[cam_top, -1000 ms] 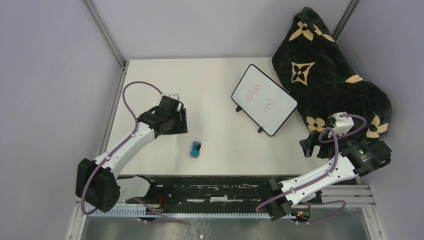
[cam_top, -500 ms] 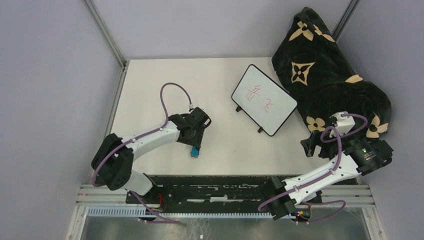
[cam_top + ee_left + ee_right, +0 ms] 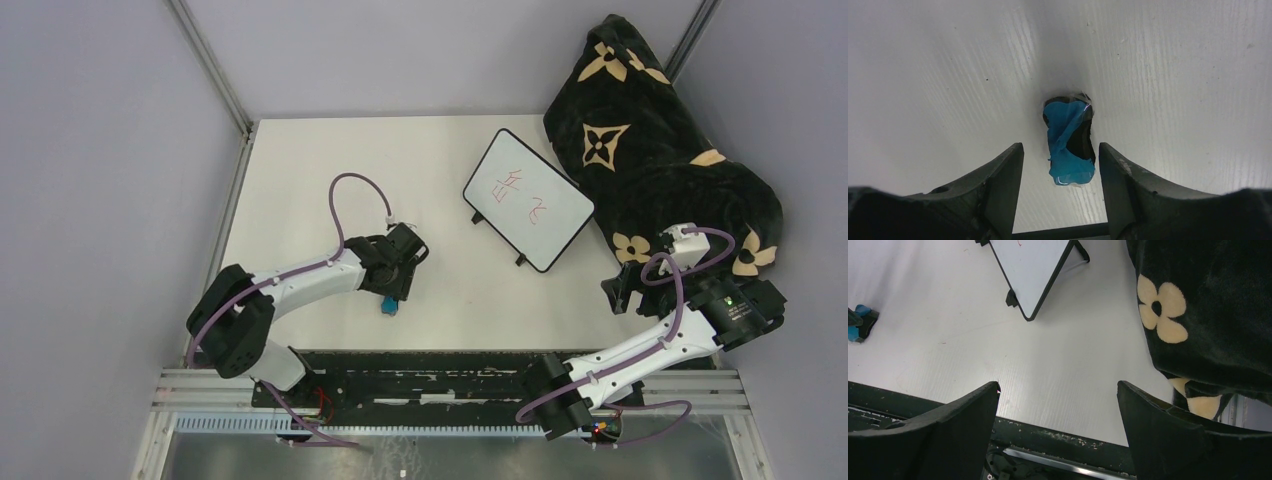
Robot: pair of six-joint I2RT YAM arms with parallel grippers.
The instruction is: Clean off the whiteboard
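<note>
Lower centre of the overhead view: left gripper (image 3: 392, 290) now hangs over the small blue-and-black eraser (image 3: 1068, 145). A second ago it sat higher, just to the upper left of the eraser.
Left jaws: part-way open, one finger on each side of the eraser with a sliver of table showing on both sides. They have narrowed slightly over the last second, and no contact is visible yet.
Meaning for the task: probably the pick-up of the eraser; wiping has not begun.
Whiteboard (image 3: 528, 198): upper right of centre in the overhead view, set at an angle just beside the black flowered blanket (image 3: 650, 130). Its red scribbles are intact and it has not moved.
Right gripper (image 3: 1058, 387): jaws spread wide and empty, parked at lower right near the blanket, unchanged.
Left wrist view only: the gaps between fingers and eraser, which the arm hides from above.
Right wrist view: the board's near corner and a foot at the top of the frame, with the eraser at the far left edge.
Overhead view: the writing, and the stretch of table between eraser and board.
</note>
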